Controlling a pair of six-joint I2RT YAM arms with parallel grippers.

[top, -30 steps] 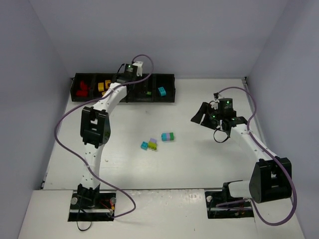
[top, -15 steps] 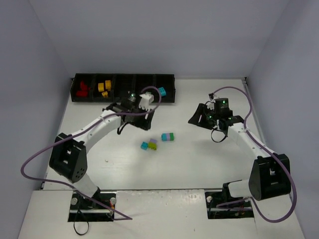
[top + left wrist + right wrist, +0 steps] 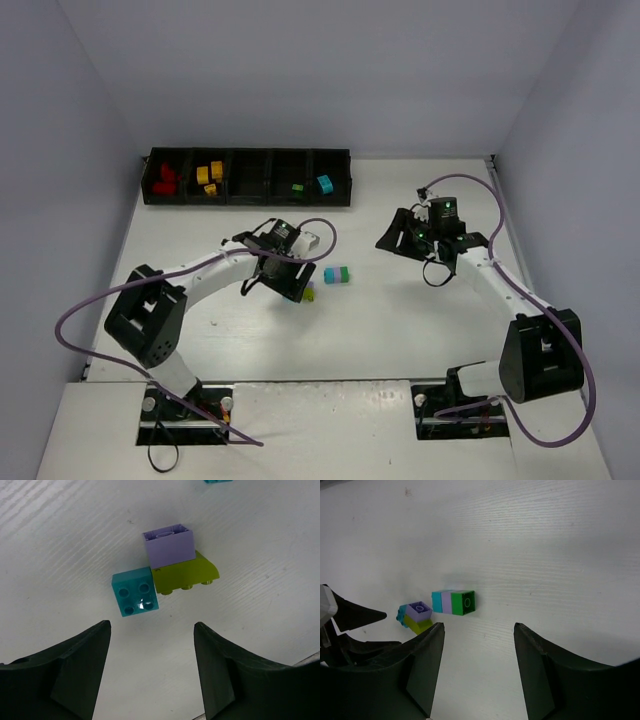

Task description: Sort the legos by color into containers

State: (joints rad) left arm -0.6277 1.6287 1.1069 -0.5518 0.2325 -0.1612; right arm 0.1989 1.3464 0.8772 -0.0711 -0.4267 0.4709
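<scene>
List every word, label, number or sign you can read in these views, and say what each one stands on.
No text can be read in any view.
The small cyan square plastic brick, the lilac brick and the lime-green rounded brick: plain faces, nothing readable.
The cyan-lilac-green joined block: no lettering visible.
The long black plastic five-compartment tray: no label visible; too small to tell finer marks.

Left gripper [image 3: 152, 630] open, angled down; right gripper [image 3: 479, 630] open, empty
</scene>
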